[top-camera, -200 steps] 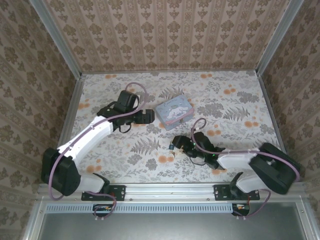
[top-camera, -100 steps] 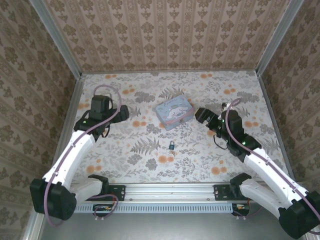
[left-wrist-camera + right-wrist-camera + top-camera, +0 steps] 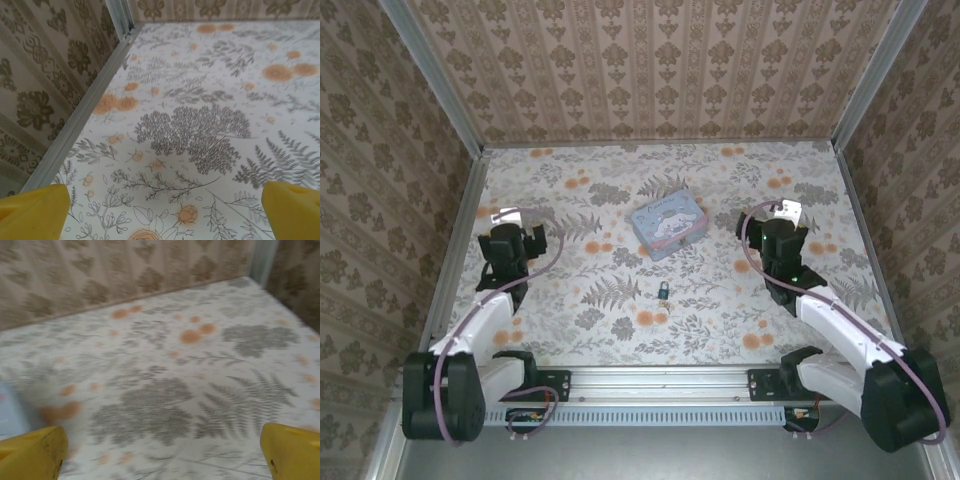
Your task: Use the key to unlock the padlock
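Desk: flower-printed top with walls on three sides, and my two arms are fixed at its near edge.
Tin: light blue, at mid-desk, set at a slant between my two pincers.
Left pincer: by the left edge, facing the far left corner. Its yellow fingers are spread wide with nothing between them.
Right pincer: toward the right edge, facing the far right corner. It is spread just as wide and holds nothing.
Padlock: small and dark, alone on the desk on the near side of the tin, about midway between left and right edges.
Bearing: it lies inward of both pincers and nearer the near edge, so behind where both now point. My right looks slightly the closer.
Long axis: too small for me to tell.
Key: I cannot pick it out.
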You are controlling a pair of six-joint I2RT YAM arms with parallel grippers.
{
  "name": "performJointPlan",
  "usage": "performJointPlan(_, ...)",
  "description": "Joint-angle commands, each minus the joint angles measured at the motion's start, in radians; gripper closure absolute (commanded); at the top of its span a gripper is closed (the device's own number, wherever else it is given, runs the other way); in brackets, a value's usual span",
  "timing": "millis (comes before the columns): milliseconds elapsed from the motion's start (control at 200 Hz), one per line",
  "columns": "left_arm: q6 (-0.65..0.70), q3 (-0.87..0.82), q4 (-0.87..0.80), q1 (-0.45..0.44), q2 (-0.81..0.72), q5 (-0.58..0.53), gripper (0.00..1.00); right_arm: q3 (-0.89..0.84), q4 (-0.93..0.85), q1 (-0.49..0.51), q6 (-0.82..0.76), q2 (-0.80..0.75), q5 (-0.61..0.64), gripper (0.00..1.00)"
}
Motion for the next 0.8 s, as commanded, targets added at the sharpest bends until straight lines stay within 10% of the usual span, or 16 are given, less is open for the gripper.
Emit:
performJointPlan(0, 0.029, -0.032, 0.265, 0.009, 0.097, 0.019, 0.00, -0.032, 0.105, -0.075, -0.069, 0.049, 0.077, 0.00)
performJointPlan(360, 0.117, -0.084, 0.607, 0.023, 0.364, 0.153, 0.00, -0.172, 0.490, -0.194, -0.128, 0.186, -0.061, 0.00)
performJointPlan(685, 0.133, -0.048, 0.596, 0.042, 0.432, 0.253, 0.00, -0.272, 1.024, -0.208, -0.238, 0.500, -0.305, 0.01)
performJointPlan(795, 0.116, -0.025, 0.553, 0.069, 0.432, 0.298, 0.00, -0.169, 0.777, -0.214, -0.269, 0.467, -0.420, 0.00)
